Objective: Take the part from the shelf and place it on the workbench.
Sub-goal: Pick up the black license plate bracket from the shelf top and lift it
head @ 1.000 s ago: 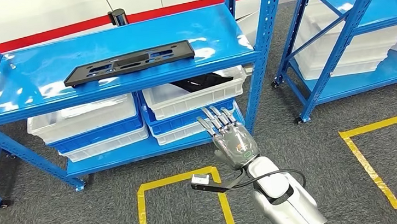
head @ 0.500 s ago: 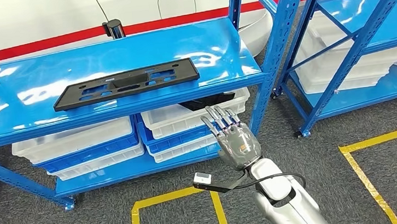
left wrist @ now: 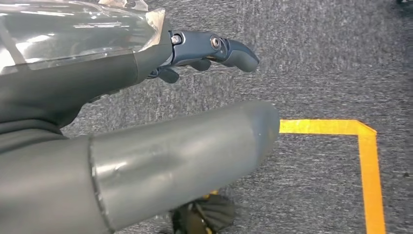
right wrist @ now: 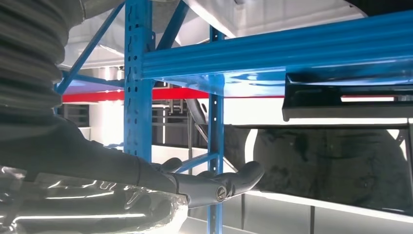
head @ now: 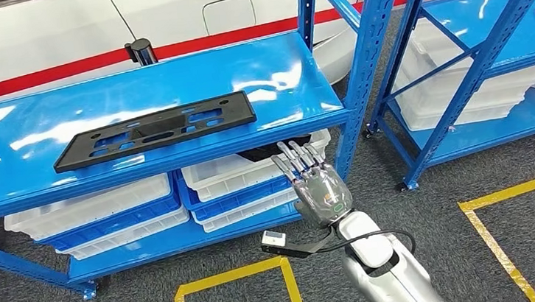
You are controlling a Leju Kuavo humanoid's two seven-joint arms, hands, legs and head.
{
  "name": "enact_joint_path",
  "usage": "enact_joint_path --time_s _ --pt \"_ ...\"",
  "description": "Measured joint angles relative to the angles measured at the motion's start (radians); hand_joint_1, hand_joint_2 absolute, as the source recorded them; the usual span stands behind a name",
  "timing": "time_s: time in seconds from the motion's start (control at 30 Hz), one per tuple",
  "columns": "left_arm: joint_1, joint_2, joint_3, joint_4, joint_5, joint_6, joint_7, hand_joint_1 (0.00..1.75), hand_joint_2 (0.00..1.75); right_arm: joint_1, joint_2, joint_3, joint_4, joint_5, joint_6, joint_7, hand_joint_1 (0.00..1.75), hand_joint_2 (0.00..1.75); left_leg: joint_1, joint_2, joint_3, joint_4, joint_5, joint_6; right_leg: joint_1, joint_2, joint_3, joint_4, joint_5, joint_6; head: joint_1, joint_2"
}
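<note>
The part, a long flat black plate with cut-outs (head: 155, 129), lies on the top level of the blue shelf (head: 278, 61), towards its front edge. My right hand (head: 314, 183) is raised in front of the shelf, higher than the top level and right of the plate, its fingers straight and apart with nothing in them. In the upside-down right wrist view the hand (right wrist: 214, 183) is higher than the shelf's front edge, and the plate (right wrist: 346, 100) shows edge-on on it. My left hand (left wrist: 204, 53) hangs over the grey carpet, holding nothing.
White bins (head: 248, 171) fill the shelf's lower level, one holding another black piece (head: 279, 148). A blue upright post (head: 359, 61) stands just right of my hand. A second blue shelf (head: 491, 48) stands to the right. Yellow tape squares (head: 232, 280) mark the carpet.
The camera has moved closer and turned, so the shelf and plate sit lower and further left in the picture. My right hand keeps its raised, spread pose.
</note>
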Motion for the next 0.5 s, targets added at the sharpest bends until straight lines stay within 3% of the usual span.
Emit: enact_joint_path --time_s 0.03,0.1,0.17,0.23,0.3,0.4,0.43,0.47,0.5 --pt "-0.001 0.000 0.000 0.000 0.000 0.000 0.000 0.00 0.00 -0.002 0.002 0.000 0.000 0.002 0.000 0.001 0.00 1.75 0.004 0.002 0.030 -0.074 0.040 -0.003 -0.001 0.000 0.004 0.000 -0.003 0.003 0.000 0.000" --pt "-0.005 0.001 0.000 0.000 0.000 0.000 0.000 0.00 0.00 -0.012 0.007 0.001 0.002 0.017 -0.001 0.008 0.00 1.75 0.001 0.007 0.069 -0.168 0.067 0.001 0.000 0.000 0.010 -0.003 -0.007 0.014 0.000 0.000" --pt "-0.008 0.001 0.000 0.000 -0.001 0.001 0.001 0.00 0.00 -0.025 0.015 0.003 0.006 0.037 -0.003 0.018 0.00 1.75 -0.008 0.008 0.072 -0.177 0.053 0.012 0.002 -0.001 0.015 -0.008 -0.012 0.029 0.000 0.000" --pt "-0.008 0.001 0.000 -0.001 -0.005 0.002 0.004 0.00 0.00 -0.041 0.028 0.010 0.012 0.049 -0.003 0.022 0.00 1.75 -0.011 0.003 0.088 -0.189 0.073 0.029 0.006 -0.002 0.013 -0.002 -0.020 0.042 0.002 0.000" --pt "-0.009 -0.001 0.000 -0.001 -0.009 0.003 0.008 0.00 0.00 -0.062 0.041 0.029 0.024 0.054 -0.001 0.021 0.00 1.75 -0.012 0.002 0.103 -0.202 0.093 0.046 0.010 -0.002 -0.016 0.064 -0.054 0.037 0.006 0.000" --pt "-0.012 -0.003 0.000 -0.001 -0.010 0.002 0.012 0.00 0.00 -0.094 0.061 0.069 0.062 0.049 -0.002 0.019 0.00 1.75 -0.024 0.002 0.102 -0.201 0.092 0.058 0.012 -0.002 -0.106 0.248 -0.135 0.017 0.011 0.000" --pt "-0.011 -0.003 0.000 0.000 -0.010 0.003 0.014 0.00 0.00 -0.100 0.069 0.084 0.076 0.044 -0.004 0.017 0.00 1.75 -0.028 0.000 0.102 -0.200 0.091 0.059 0.013 -0.002 -0.119 0.272 -0.139 0.018 0.011 0.000" --pt "-0.011 -0.004 0.000 0.000 -0.009 0.004 0.017 0.00 0.00 -0.106 0.079 0.099 0.090 0.037 -0.005 0.015 0.00 1.75 -0.032 -0.003 0.103 -0.199 0.089 0.061 0.015 -0.002 -0.112 0.255 -0.126 0.021 0.012 0.000" --pt "-0.011 -0.005 0.000 0.000 -0.009 0.005 0.021 0.00 0.00 -0.113 0.088 0.113 0.101 0.032 -0.007 0.013 0.00 1.75 -0.036 -0.005 0.104 -0.197 0.088 0.061 0.018 -0.002 -0.087 0.202 -0.100 0.025 0.013 0.000"
